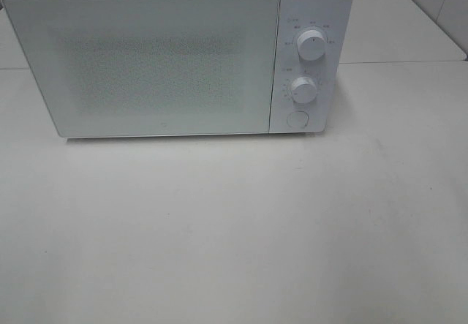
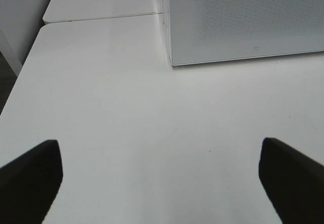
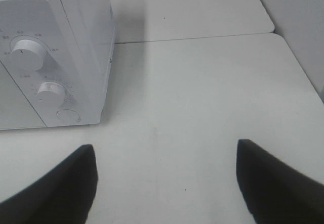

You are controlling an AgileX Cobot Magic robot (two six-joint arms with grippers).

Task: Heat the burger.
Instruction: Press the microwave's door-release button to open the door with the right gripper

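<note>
White tabletop (image 1: 234, 236) carries a white microwave (image 1: 153, 64) near its back, door shut. Over the tabletop hover the left gripper (image 2: 159, 143) and the right gripper (image 3: 166, 145), jaws spread wide, each holding nothing. Where the burger is cannot be told.

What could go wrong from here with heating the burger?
1. No burger shows in any view, and the microwave door is closed and frosted, so turning a dial might run it empty.
2. The door shows no handle; pushing the round button with the open right gripper might slide the microwave on the smooth table.
</note>
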